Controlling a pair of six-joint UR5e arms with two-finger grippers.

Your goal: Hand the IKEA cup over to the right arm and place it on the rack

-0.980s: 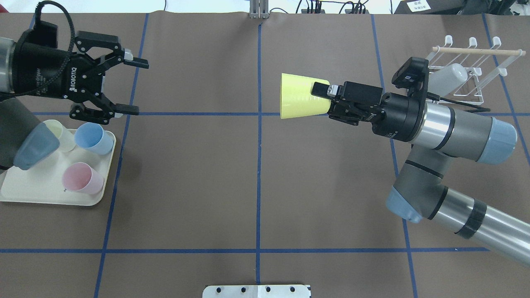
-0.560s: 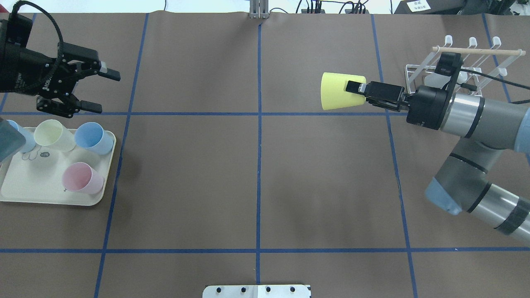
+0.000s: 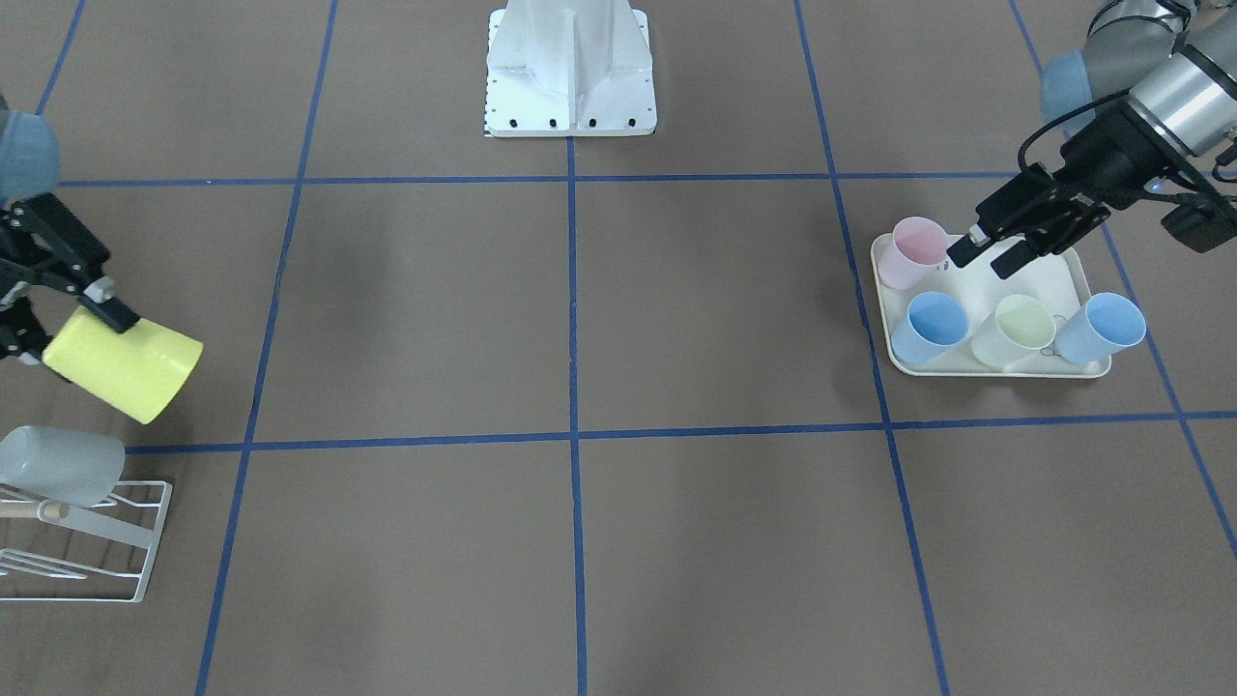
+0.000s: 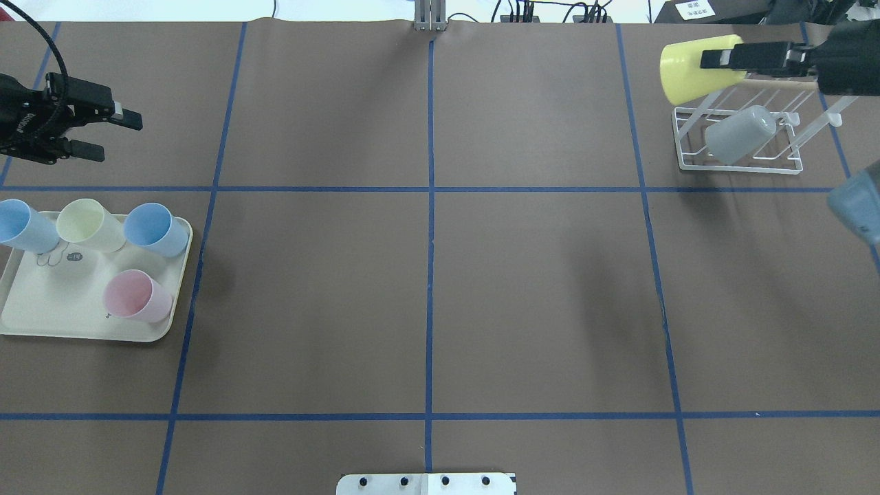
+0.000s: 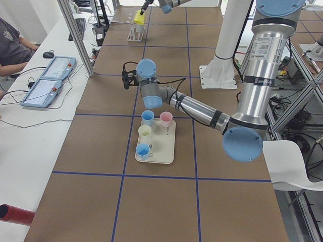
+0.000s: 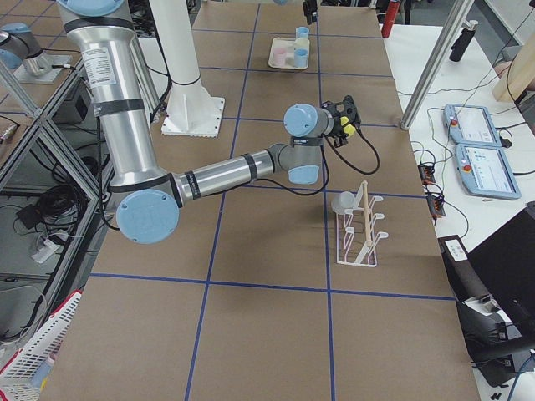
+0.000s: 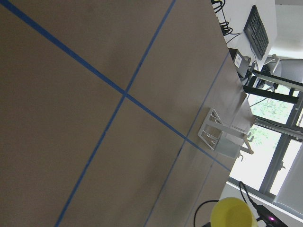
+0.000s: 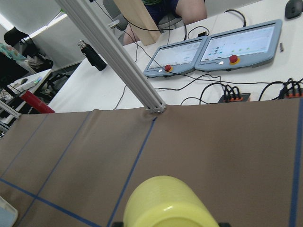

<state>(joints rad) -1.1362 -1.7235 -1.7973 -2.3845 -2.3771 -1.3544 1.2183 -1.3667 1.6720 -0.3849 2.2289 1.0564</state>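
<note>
Fingers [image 4: 727,57] of right arm [image 6: 234,171] grip cup [image 4: 679,75].

Bright yellow cup [image 4: 680,79], white rack [image 4: 741,168] with a pale grey cup [image 4: 739,135], brown table [image 4: 309,295] gridded in blue tape [image 4: 309,189], cream tray [image 4: 48,309] bearing two light-blue cups [image 4: 155,230], a pale-yellow cup [image 4: 86,223], a pink cup [image 4: 134,295].

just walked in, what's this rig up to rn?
The right end effector is shut on a yellow cup, holding it on its side in the air close to the white rack. It is not on the rack yet. A grey cup sits on the rack. The left end effector hangs open and empty near the tray, which holds a pink cup, a pale yellow cup and two blue cups.
</note>
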